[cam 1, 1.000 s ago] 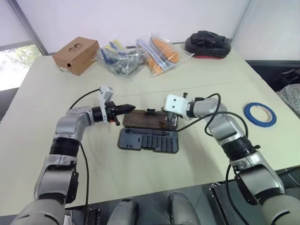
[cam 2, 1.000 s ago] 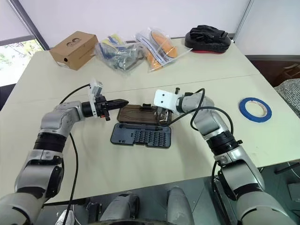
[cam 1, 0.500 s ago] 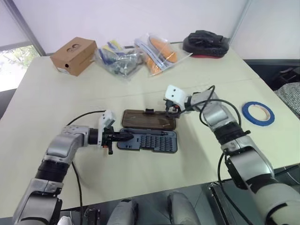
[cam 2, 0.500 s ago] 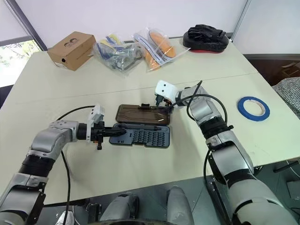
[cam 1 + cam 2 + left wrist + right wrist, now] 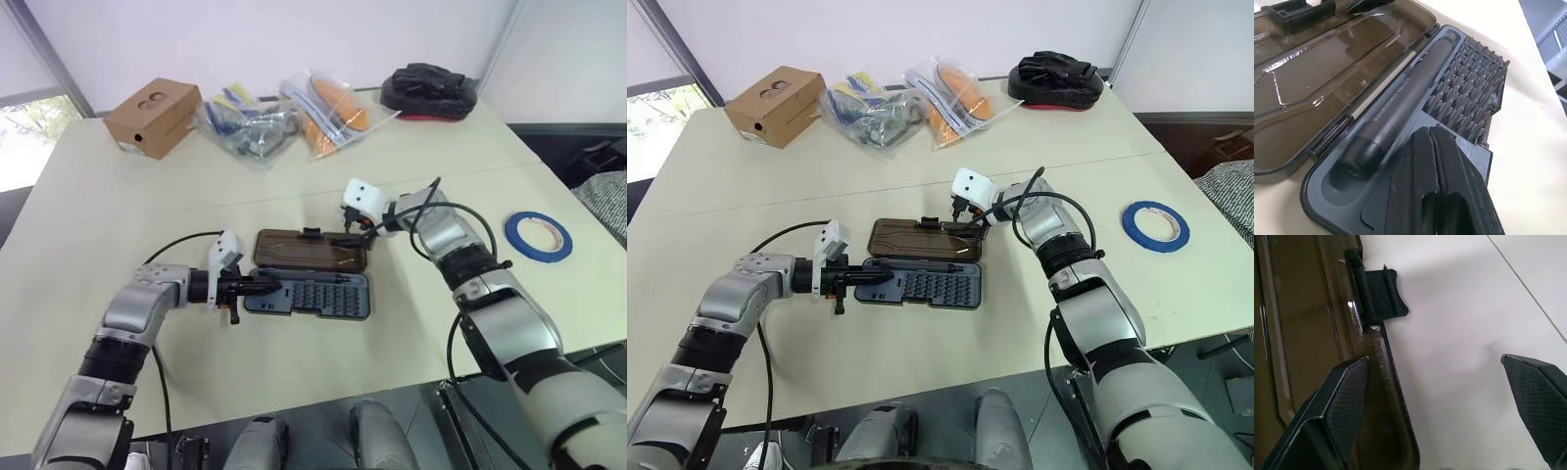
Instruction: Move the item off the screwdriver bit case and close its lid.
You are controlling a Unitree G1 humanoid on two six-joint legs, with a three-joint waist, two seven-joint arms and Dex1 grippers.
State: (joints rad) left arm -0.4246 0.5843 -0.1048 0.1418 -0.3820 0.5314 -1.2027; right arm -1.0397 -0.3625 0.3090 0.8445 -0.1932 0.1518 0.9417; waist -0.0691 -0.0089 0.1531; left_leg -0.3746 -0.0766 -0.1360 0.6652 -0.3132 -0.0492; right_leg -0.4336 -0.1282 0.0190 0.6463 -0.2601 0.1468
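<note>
One bit case (image 5: 309, 294) holds one screwdriver (image 5: 1396, 110). The counter (image 5: 323, 362) also has one brown box (image 5: 155, 116), two see-through bags (image 5: 250, 127) (image 5: 338, 113), one blue tape roll (image 5: 511, 233) and one black pad (image 5: 431, 90).

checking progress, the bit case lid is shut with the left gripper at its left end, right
Not quite: the lid lies open, flat behind the bit case, as the left wrist view shows. The left gripper is at its left end.

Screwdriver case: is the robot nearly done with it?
Halfway. Nothing lies on the case, so clearing looks done. The open right gripper straddles the edge of the lid, and the shut left gripper sits over the case's left end. The lid lies flat open; closing remains.
</note>
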